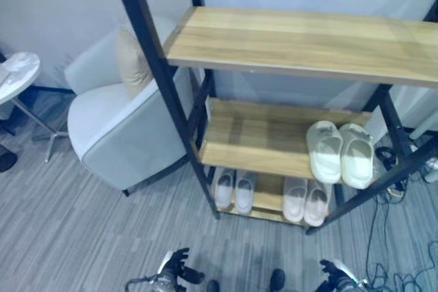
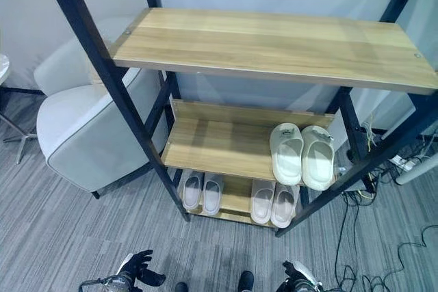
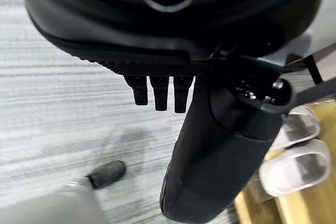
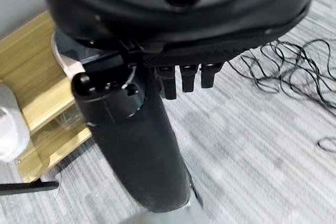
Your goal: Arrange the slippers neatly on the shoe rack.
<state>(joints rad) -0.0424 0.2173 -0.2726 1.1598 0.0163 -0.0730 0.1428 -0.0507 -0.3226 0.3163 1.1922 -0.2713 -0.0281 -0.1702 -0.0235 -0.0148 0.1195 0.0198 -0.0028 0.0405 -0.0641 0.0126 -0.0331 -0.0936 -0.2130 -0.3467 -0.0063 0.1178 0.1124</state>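
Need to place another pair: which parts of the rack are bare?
The top shelf is bare end to end. The middle shelf is free on its left and centre; a cream pair fills its right end. The bottom shelf is crowded: two pale pairs with only a narrow gap between them.

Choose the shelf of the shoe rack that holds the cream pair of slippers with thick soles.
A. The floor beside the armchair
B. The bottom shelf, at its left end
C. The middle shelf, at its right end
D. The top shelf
C: the cream slippers lie side by side at the right end of the middle shelf, above two paler pairs on the bottom shelf.
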